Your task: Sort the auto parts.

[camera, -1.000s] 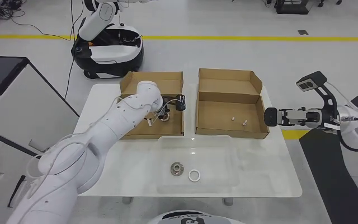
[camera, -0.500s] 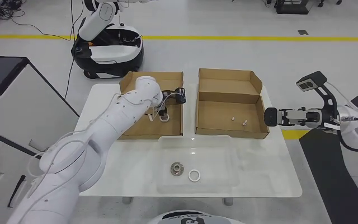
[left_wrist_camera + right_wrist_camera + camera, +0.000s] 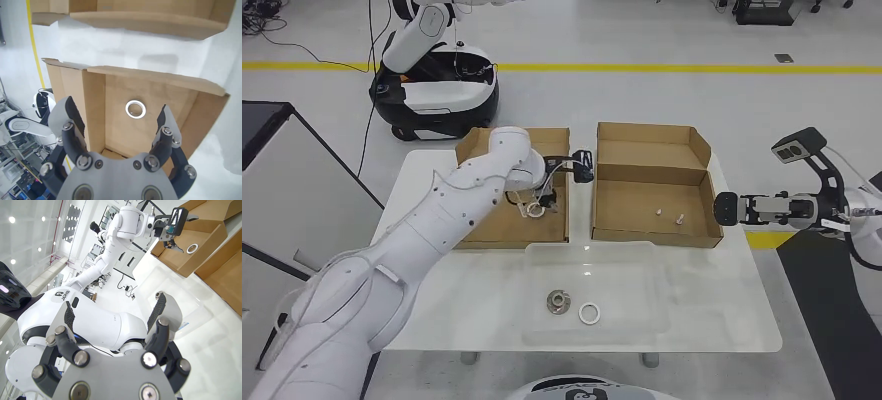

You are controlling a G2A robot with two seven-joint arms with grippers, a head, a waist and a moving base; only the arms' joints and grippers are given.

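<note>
**Ring boxed: lift clear**

Silver metal ring [image 3: 135, 109] lies in the brown cardboard box [image 3: 542, 230] at ten o'clock. The left gripper [image 3: 115, 103] hangs over it, spread and empty. Best to rise straight past the walls, then go to the six-o'clock clear plastic tray [image 3: 642, 262]. Right gripper [image 3: 115, 306] is spread too.

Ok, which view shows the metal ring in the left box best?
Left wrist view: the ring lies flat, large and unobstructed on the box floor. Top view shows it tiny; right wrist view, small and far off.
</note>
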